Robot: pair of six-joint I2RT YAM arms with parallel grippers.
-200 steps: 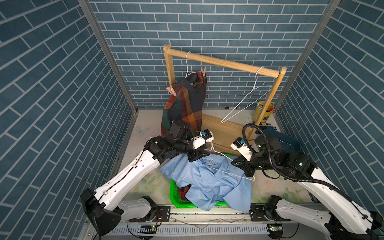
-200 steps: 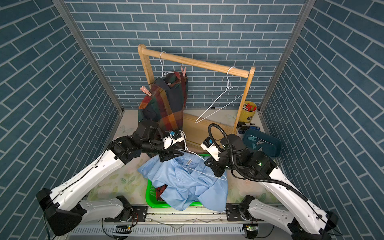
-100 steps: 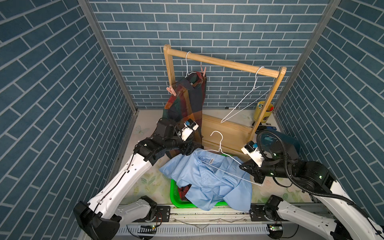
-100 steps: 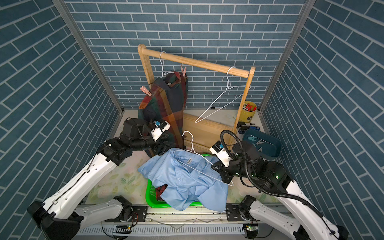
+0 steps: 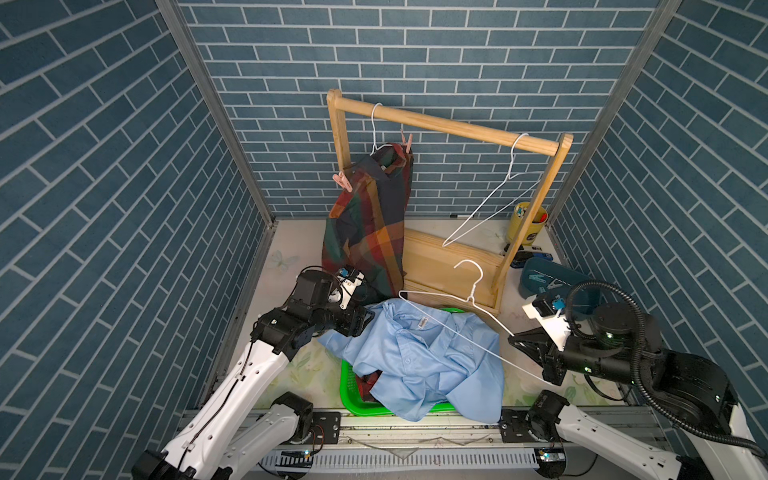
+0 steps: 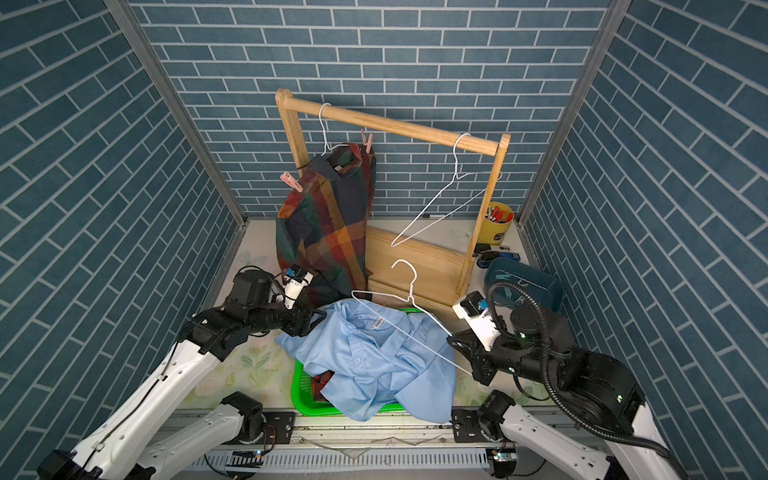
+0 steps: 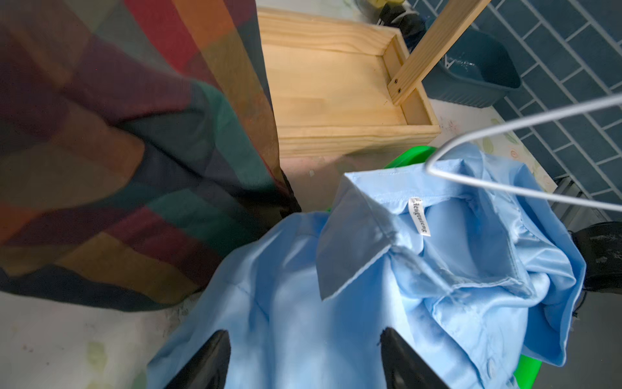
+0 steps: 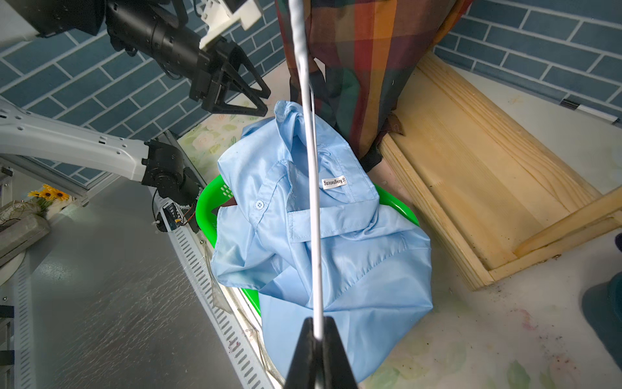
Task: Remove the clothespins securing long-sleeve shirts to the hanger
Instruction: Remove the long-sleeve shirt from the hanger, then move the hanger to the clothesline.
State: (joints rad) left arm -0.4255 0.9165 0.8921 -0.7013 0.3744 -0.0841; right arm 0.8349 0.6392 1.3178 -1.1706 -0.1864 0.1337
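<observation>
Brick-walled cell (image 5: 124,166). We clamp hanger (image 8: 311,202) in right gripper (image 5: 512,338) to clear the blue shirt (image 5: 419,361); left gripper (image 7: 303,340) wide, empty.

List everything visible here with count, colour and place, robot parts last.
garment rack: one, pale wood, at the back
plaid shirt: one, navy-green-orange-red, hung on the rack
pink clothespins: two, one on each shoulder of the plaid shirt
empty hanger: one, white wire, on the rack
held hanger: one, white wire, over the light blue shirt
light blue shirt: one, heaped over the basket
basket: one, green, front centre
dark red fabric: a scrap, under the blue shirt
cup: one, yellow, behind the rack
bin: one, teal-blue, beside the rack
pale clothespins: at least two, in the bin
left gripper: open, by the blue shirt
right gripper: shut on the held hanger
</observation>
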